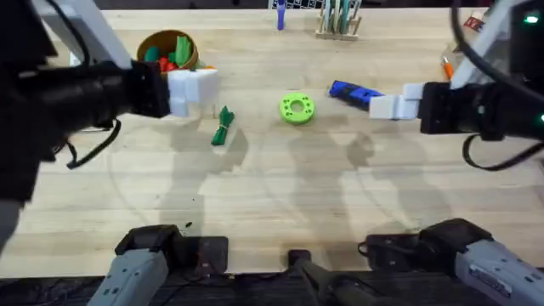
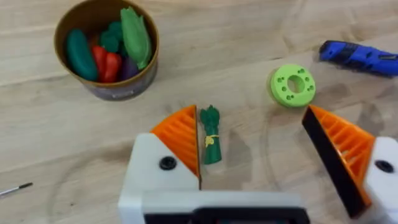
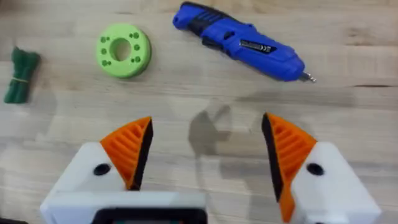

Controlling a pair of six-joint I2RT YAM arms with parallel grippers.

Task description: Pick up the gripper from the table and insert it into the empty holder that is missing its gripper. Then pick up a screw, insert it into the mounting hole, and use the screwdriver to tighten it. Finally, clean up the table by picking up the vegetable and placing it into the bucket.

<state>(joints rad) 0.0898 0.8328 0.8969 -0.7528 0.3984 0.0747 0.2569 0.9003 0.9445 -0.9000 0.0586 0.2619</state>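
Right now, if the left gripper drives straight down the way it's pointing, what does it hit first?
Probably the green vegetable: it lies on the table between the open left gripper fingers, close beside the left one. Height above the table is hard to judge.

This looks like a robot lab or workshop. A pale wooden tabletop (image 1: 280,195) has two robot arms fixed at its near edge. A blue screwdriver (image 1: 354,93) lies on it, and a wooden rack of tools (image 1: 338,21) stands at the back.
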